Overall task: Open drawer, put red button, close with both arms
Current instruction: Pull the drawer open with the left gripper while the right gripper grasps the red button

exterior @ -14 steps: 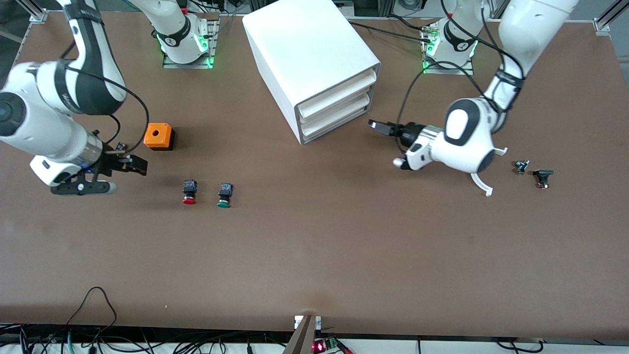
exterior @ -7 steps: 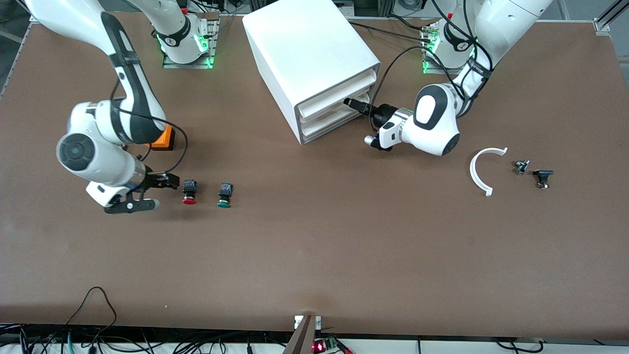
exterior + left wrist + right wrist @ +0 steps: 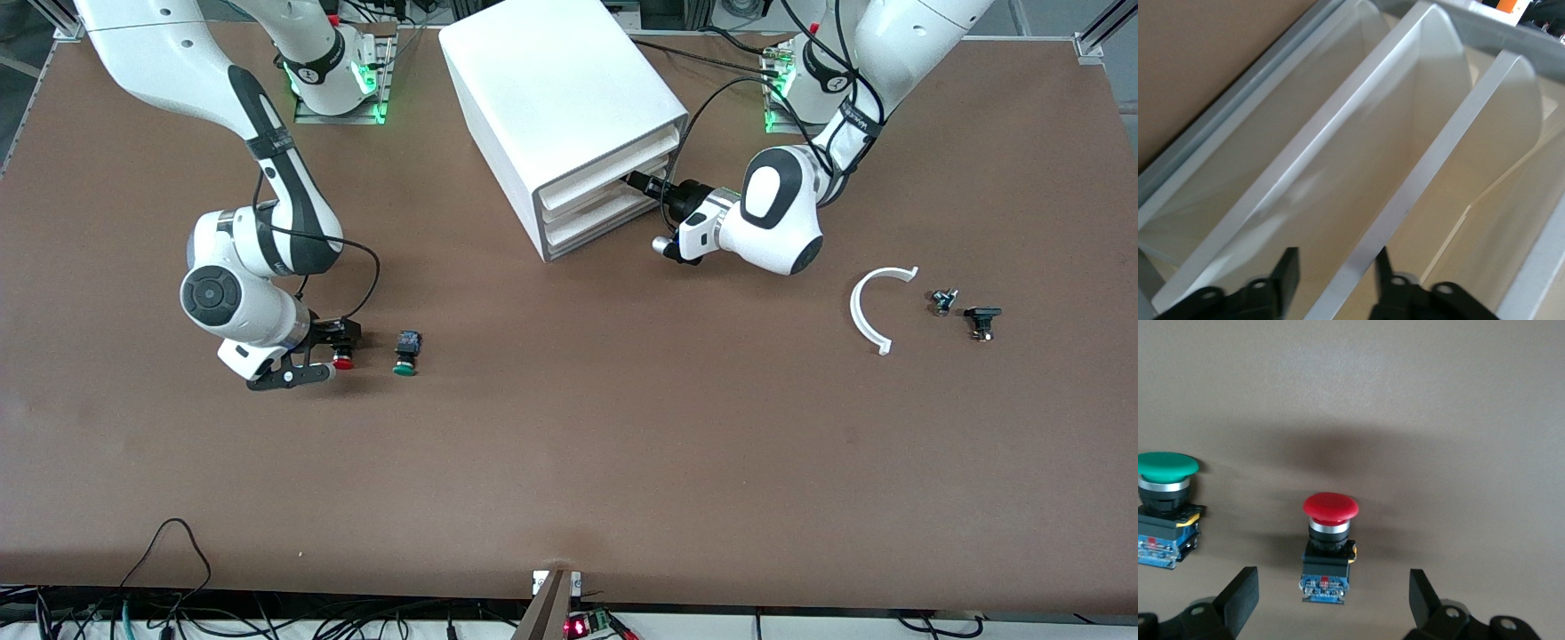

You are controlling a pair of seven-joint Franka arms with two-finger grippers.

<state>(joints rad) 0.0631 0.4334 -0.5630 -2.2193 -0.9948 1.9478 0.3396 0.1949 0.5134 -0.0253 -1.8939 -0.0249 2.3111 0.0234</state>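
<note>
The red button (image 3: 342, 361) lies on its side on the table, cap toward the front camera. In the right wrist view the red button (image 3: 1330, 520) lies between my open fingers. My right gripper (image 3: 341, 338) (image 3: 1331, 595) is low over its black body, with a gap on each side. The white cabinet (image 3: 551, 80) has three drawers, all pushed in. My left gripper (image 3: 637, 182) (image 3: 1335, 272) is open at the middle drawer (image 3: 605, 191). Its fingers (image 3: 1289, 272) straddle a white drawer rim (image 3: 1405, 200).
A green-capped button (image 3: 406, 352) (image 3: 1165, 470) lies beside the red one, toward the left arm's end. A white curved strip (image 3: 867, 311) and two small dark parts (image 3: 944, 300) (image 3: 982, 320) lie at the left arm's end of the table.
My right gripper has come down around the red button. My left gripper has moved in to the cabinet's drawer front.
</note>
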